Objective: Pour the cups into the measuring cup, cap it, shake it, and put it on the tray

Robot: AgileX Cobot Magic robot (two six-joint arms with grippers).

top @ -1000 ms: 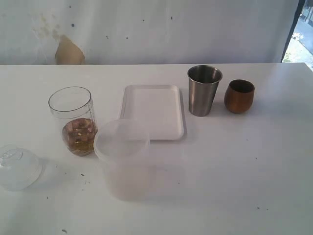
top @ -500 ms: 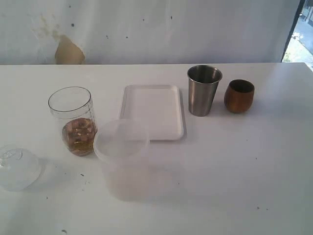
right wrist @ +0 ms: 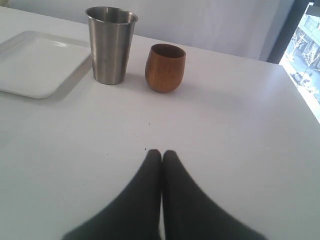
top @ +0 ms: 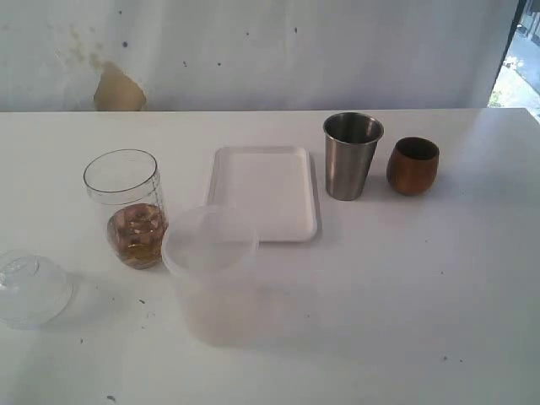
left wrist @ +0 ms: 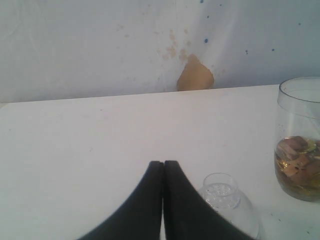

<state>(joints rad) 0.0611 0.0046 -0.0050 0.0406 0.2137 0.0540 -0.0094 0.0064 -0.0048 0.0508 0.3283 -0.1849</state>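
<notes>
The clear measuring cup (top: 128,207) stands at the left of the table with brown bits and liquid in its bottom; it also shows in the left wrist view (left wrist: 300,140). Its dome cap (top: 29,287) lies at the near left, right beside my left gripper (left wrist: 163,164), which is shut on nothing. The steel tumbler (top: 351,156) and the brown cup (top: 413,165) stand side by side at the back right. Both cups (right wrist: 111,45) (right wrist: 165,67) are ahead of my right gripper (right wrist: 161,153), also shut and empty. The white tray (top: 266,191) lies in the middle. Neither gripper shows in the exterior view.
A frosted plastic tub (top: 211,270) with its lid on stands in front of the tray, close to the measuring cup. A white wall with a brown patch (top: 116,89) backs the table. The table's right edge (right wrist: 305,100) runs past the brown cup.
</notes>
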